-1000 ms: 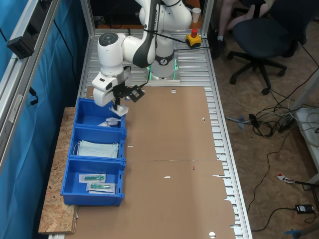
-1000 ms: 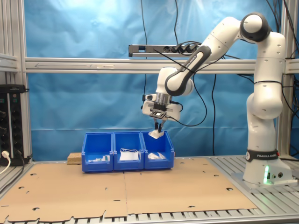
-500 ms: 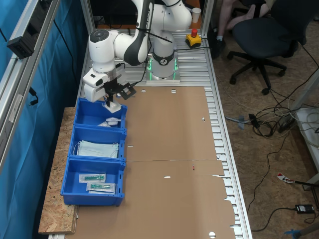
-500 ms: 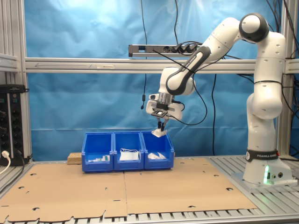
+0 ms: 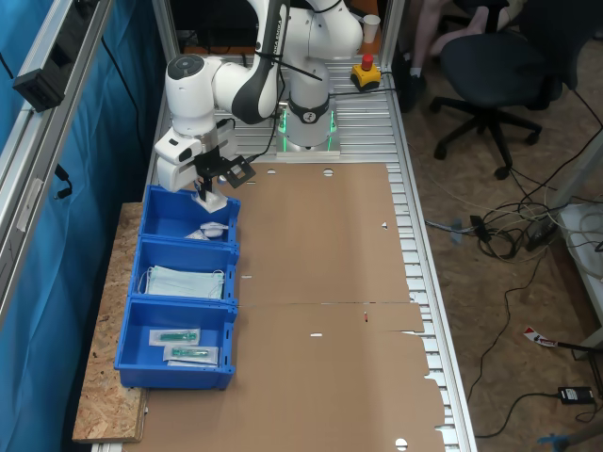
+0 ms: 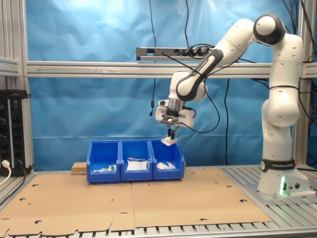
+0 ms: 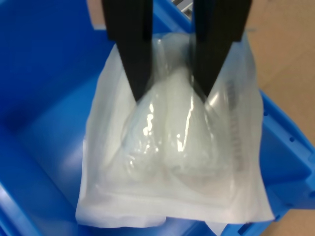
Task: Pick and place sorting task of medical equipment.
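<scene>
White and slightly crinkled, the small flat sealed packet (image 7: 172, 147) is hanging from the black two-fingered gripper (image 7: 170, 96), whose fingers (image 7: 130, 44) are pinching its upper part between them, closed onto the plastic. In the first exterior view the packet (image 5: 209, 201) is hovering above the blue plastic bin (image 5: 170, 218) at the row's 12 o'clock end, nearest the robot base. In the second exterior view the packet (image 6: 169, 141) is dangling just over that bin (image 6: 168, 170), at the row's 3 o'clock end; it seems clear of the rim, though that is hard to judge.
</scene>
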Robot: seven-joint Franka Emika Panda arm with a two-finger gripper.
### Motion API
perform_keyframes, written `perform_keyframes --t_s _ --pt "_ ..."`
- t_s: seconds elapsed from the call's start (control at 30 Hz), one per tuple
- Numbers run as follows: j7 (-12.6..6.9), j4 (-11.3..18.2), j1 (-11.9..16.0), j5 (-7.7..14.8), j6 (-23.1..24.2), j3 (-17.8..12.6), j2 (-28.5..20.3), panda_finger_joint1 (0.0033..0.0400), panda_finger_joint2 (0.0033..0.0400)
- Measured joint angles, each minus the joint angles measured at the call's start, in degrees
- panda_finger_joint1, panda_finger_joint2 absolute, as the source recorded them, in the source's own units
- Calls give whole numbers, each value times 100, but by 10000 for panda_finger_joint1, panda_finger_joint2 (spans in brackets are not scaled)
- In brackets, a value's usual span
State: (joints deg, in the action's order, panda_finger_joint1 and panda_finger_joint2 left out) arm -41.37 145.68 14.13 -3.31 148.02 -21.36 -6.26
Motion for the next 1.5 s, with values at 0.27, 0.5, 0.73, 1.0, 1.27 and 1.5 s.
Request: perform_keyframes --t_s 0.27,0.5,0.73,1.0,1.27,1.5 --pt "0 0 0 0 3 0 0 76 76" --pt "0 -19 0 0 3 0 0 76 76" --pt "0 -34 0 0 3 0 0 236 236" --pt "0 -60 -6 0 3 31 0 382 382" --pt "0 -77 -190 0 3 169 -57 398 398" --pt "0 -78 -576 0 3 420 -196 399 399"
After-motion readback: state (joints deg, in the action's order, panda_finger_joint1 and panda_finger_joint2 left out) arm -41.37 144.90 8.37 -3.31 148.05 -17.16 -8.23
